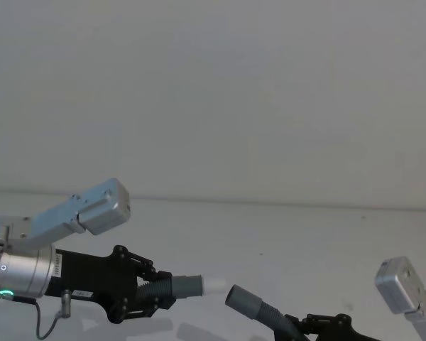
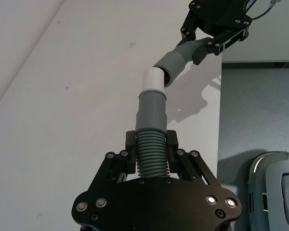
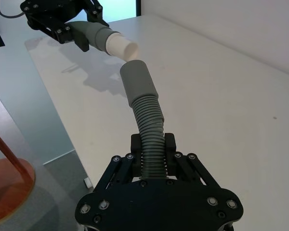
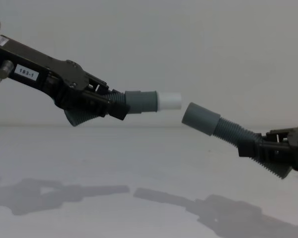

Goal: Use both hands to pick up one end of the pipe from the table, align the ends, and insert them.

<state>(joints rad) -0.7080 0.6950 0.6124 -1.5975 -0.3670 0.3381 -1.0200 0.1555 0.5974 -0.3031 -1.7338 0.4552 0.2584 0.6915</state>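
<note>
As both grippers (image 4: 115,107) (image 4: 249,147) clamp pipe (image 4: 140,101), ends (image 4: 169,101) (image 4: 200,118) apart

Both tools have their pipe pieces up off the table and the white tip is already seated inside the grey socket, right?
No. The left tool and right tool do hold their pieces off the table, but the white tip is not yet in the grey socket: the chest view shows a gap between them.

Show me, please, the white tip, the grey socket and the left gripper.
white tip (image 4: 169,101): chest view, middle of its side.
grey socket (image 4: 201,118): chest view, middle of the smooth cuff.
left gripper (image 2: 151,142): left wrist view, midway between its fingertips.
</note>
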